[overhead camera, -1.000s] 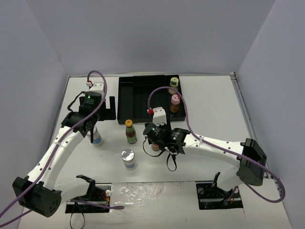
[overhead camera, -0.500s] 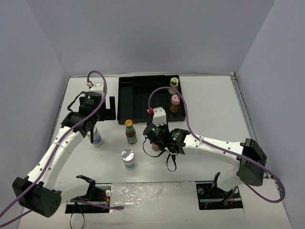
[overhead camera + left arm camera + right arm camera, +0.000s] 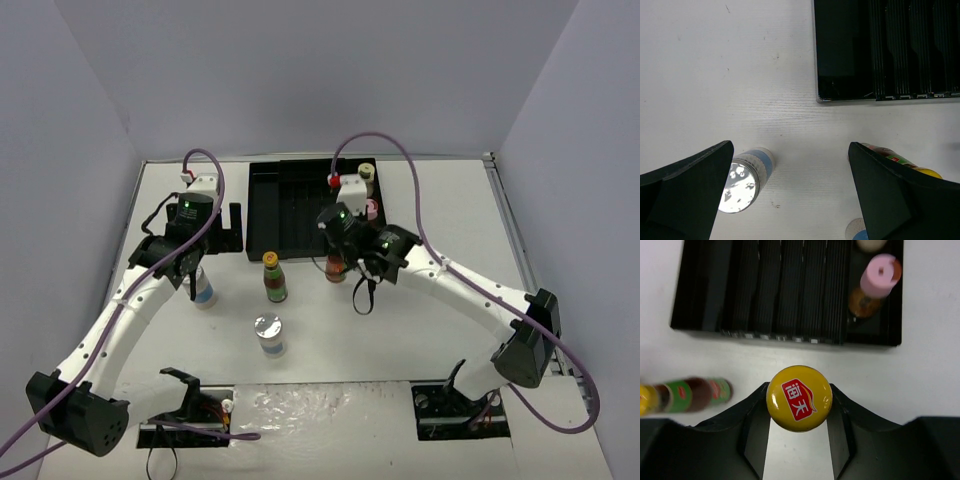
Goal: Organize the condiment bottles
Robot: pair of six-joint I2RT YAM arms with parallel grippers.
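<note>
1. Yellow fills the middle of the right wrist view: it is the cap of a slim dark glass bottle with a red and green label [image 3: 799, 398]. The right end effector [image 3: 799, 390] is clamped on its neck and holds it upright, just in front of the black ridged plastic tray [image 3: 290, 200].
2. Inside that tray's right-hand channel stand a pink-capped bottle [image 3: 879, 275] and a cream yellow-capped bottle [image 3: 365, 172]. We judge the held bottle is bound for the same row, which is why it hangs at the tray's near edge.
3. Our left end effector [image 3: 791, 150] has its fingers spread wide above the white counter [image 3: 450, 200]. A clear silver-capped jar with a blue label [image 3: 746, 176] stands beneath it, close to one finger rather than centred. We think the end effector needs a sideways shift before it closes.
4. A second slim yellow-capped bottle [image 3: 273, 277] and a second silver-capped jar [image 3: 268, 333] wait upright on the counter between the arms, apart from each other.
</note>
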